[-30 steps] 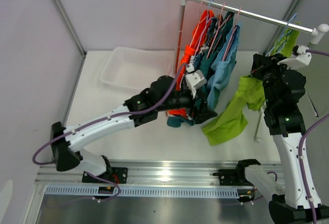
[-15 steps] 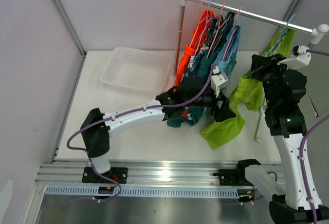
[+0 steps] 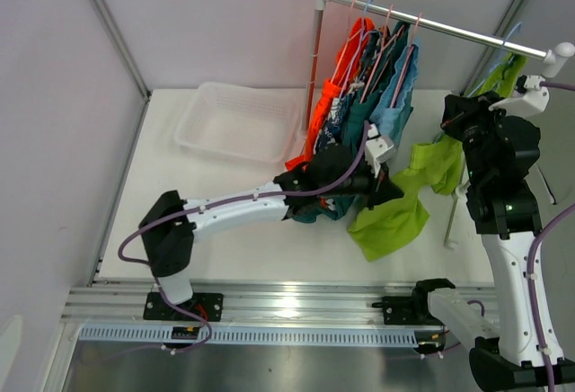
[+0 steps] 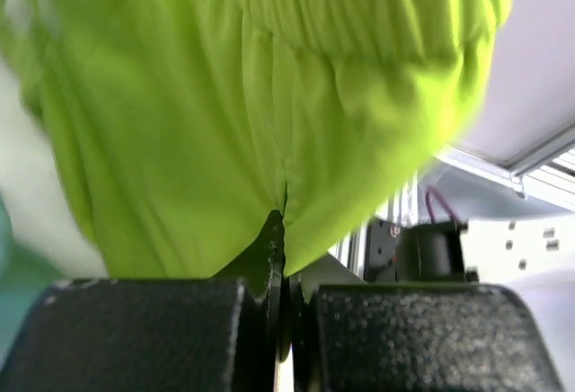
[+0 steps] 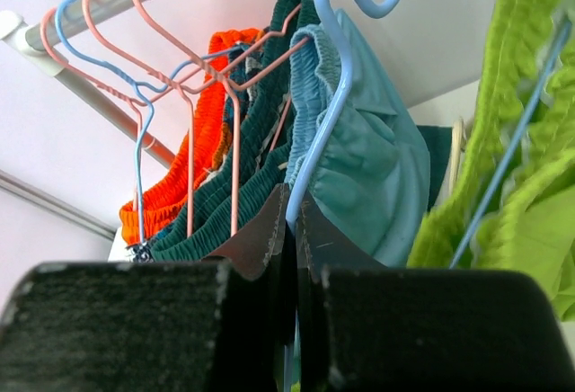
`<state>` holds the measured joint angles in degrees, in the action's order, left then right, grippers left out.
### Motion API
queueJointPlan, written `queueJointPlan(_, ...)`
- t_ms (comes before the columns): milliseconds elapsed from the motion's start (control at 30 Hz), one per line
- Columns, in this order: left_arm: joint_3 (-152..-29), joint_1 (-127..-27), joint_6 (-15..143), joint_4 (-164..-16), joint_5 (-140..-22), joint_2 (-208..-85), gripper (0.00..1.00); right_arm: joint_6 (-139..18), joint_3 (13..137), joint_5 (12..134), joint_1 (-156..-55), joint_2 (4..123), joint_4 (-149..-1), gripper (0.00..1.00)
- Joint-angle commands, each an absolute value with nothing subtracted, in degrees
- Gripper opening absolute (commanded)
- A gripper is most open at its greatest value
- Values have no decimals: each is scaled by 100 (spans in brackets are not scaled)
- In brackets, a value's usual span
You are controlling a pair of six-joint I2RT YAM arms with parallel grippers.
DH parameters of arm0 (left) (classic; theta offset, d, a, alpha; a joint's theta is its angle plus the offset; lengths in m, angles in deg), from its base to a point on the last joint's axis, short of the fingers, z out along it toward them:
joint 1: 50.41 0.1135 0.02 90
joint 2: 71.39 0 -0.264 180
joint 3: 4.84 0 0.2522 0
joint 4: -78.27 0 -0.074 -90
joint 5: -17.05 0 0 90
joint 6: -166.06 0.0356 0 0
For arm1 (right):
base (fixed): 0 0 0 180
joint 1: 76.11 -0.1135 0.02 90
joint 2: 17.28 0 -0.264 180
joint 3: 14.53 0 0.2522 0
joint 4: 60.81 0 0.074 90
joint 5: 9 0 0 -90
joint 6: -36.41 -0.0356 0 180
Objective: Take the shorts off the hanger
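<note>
- The left jaws are closed tight, tips together. A fold of the lime green shorts [image 4: 269, 95] looks nipped between them, and the rest of that cloth spreads above and ahead of the tips.
- The right jaws are closed too, clamped on one arm of the blue hanger [image 5: 322, 77], whose wire runs down into the seam between them.
- To the right of the right jaws, more lime cloth hangs bunched along the hanger's other arm.
- Seen from above, the lime pair stretches from beside the right jaws down to the left jaws, its lower end hanging over the bench [image 3: 180, 239].
- Beyond the right jaws, the light blue shorts [image 5: 377, 158], dark teal shorts [image 5: 269, 95] and orange shorts [image 5: 171, 194] hang on pink hangers [image 5: 193, 68] from the rail [image 3: 449, 28].
- A clear basket [image 3: 202, 131] sits on the bench well apart from the left jaws, on their left.
</note>
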<state>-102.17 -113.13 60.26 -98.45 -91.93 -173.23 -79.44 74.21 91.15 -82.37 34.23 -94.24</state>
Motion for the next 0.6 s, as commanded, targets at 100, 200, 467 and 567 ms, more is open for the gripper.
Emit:
queueJointPlan(100,-7973,-11852,5830,-10343,-8395,-15710,0,-7820,8132,9356,-8095,3624,-8846,0)
queueJointPlan(200,-7426,-12064,5681,-10518,-8078,-15410,0,-7837,8334,9392,-8024,3730,-8916,0)
queueJointPlan(467,-9046,-12064,5724,-9285,-7095,-16471,0,-8705,8598,8962,-7963,3678,-9733,0)
queueJointPlan(567,-10935,-12038,5821,-8440,-6330,-17542,0,-9172,8633,8340,-7954,3590,-10241,0)
